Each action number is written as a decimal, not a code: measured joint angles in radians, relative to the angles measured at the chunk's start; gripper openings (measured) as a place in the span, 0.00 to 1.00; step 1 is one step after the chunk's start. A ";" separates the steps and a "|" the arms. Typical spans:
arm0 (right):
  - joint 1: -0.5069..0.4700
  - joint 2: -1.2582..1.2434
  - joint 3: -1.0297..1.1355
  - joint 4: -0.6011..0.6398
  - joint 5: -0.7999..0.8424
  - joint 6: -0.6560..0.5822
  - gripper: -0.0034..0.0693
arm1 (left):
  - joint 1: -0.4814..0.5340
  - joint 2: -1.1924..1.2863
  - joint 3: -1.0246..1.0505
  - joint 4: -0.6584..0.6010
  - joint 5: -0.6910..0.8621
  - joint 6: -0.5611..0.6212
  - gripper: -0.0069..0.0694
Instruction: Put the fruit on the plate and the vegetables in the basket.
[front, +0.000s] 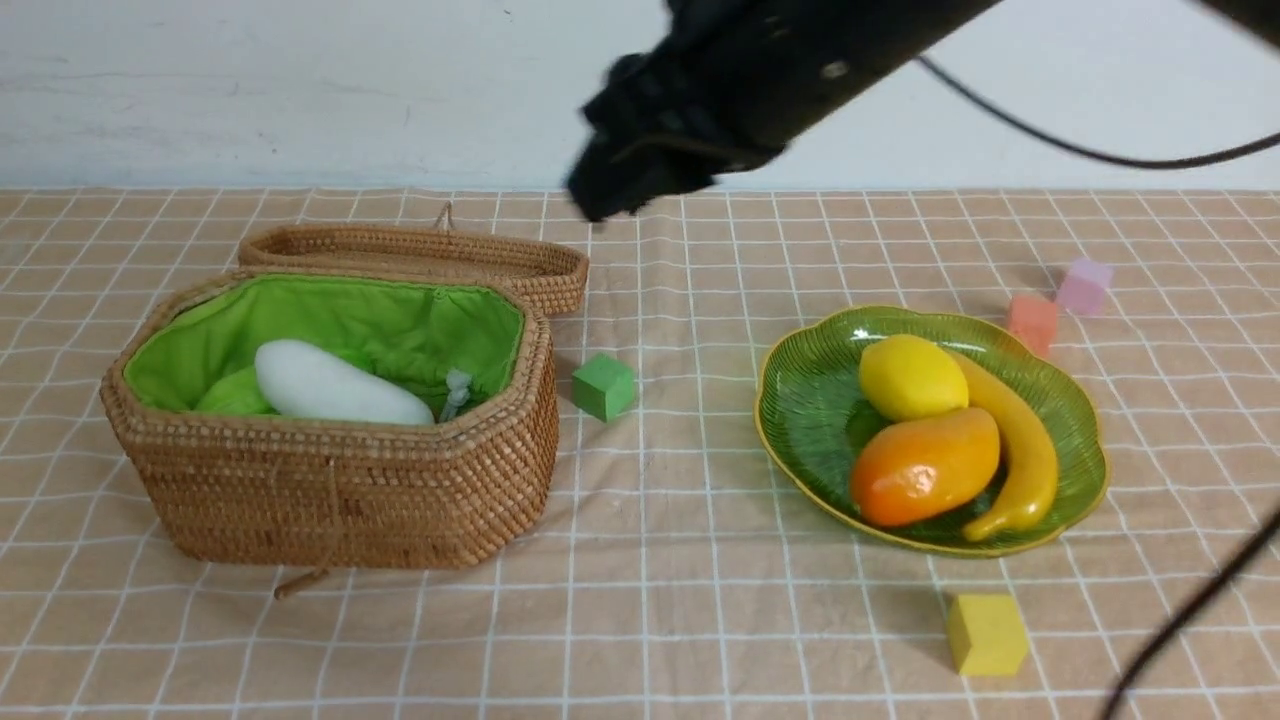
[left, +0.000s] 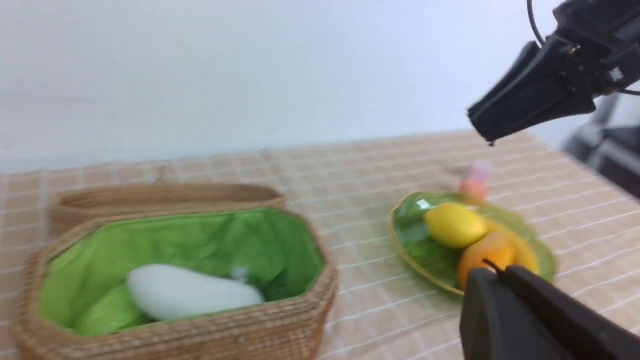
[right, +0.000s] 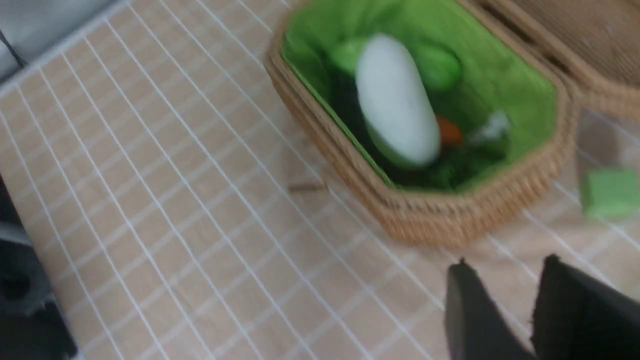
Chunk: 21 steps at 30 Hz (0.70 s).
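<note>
— Where is everything relative to your jaws?
— My right gripper (front: 600, 195) hangs empty above the table, jaws a little apart. The radish (front: 335, 385) lies below in the basket (front: 340, 480). Lemon (front: 910, 375), mango (front: 925, 465) and banana (front: 1020, 450) rest on the plate (front: 810, 410), off to its right. My left gripper's (left: 492, 272) jaws are pressed together, empty.
— The surface?
— A checked tan cloth (front: 680, 600), white wall behind.

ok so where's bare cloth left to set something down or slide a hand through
Free: the checked cloth between the green foam cube and the green glass plate, and the wide strip in front of the woven rattan basket up to the yellow foam cube. Crowded: the plate itself, and behind it by the orange cube and pink cube.
</note>
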 joint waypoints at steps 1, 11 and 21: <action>-0.012 -0.025 0.004 -0.023 0.026 0.022 0.15 | 0.000 -0.043 0.044 -0.009 -0.034 0.000 0.10; -0.034 -0.509 0.499 -0.226 0.054 0.260 0.05 | 0.000 -0.299 0.404 -0.049 -0.325 0.000 0.10; -0.034 -0.983 1.041 -0.267 -0.015 0.515 0.05 | 0.000 -0.304 0.509 -0.050 -0.324 0.000 0.11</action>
